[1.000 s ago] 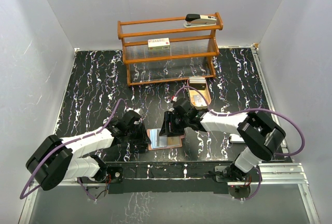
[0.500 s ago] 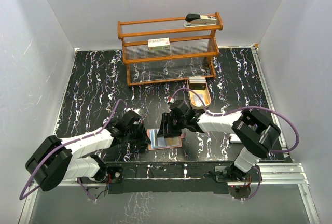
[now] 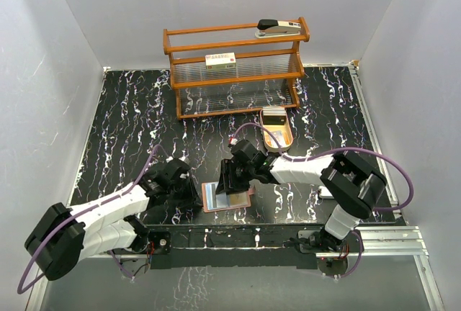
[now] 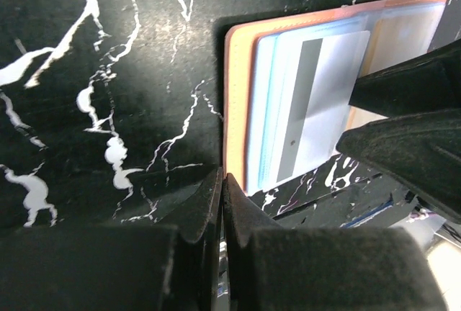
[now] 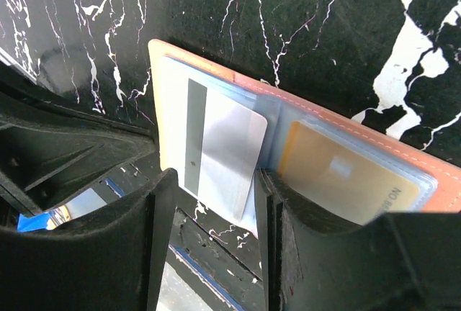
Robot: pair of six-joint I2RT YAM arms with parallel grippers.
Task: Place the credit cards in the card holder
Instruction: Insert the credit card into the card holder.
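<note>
The card holder [image 3: 238,200] lies open on the black marble table near the front edge. In the right wrist view the card holder [image 5: 403,160] has a pale credit card with a grey stripe [image 5: 216,145] half in its left pocket and a beige card [image 5: 346,181] in its right pocket. My right gripper [image 5: 212,188] is open, its fingers on either side of the striped card's near edge. My left gripper [image 4: 223,180] is shut and empty, its tip at the holder's left edge [image 4: 234,109]. From above, the left gripper [image 3: 194,196] and right gripper [image 3: 229,181] flank the holder.
A wooden rack [image 3: 234,73] stands at the back with a stapler [image 3: 279,28] on top and a cream-and-yellow box [image 3: 221,61] on a shelf. An oval wooden tray [image 3: 276,127] lies behind the right arm. A pale flat thing [image 3: 328,192] shows partly under the right arm.
My left arm has drawn back to the left and nearer. My right gripper has moved slightly left, still over the holder. The holder has shifted slightly left.
</note>
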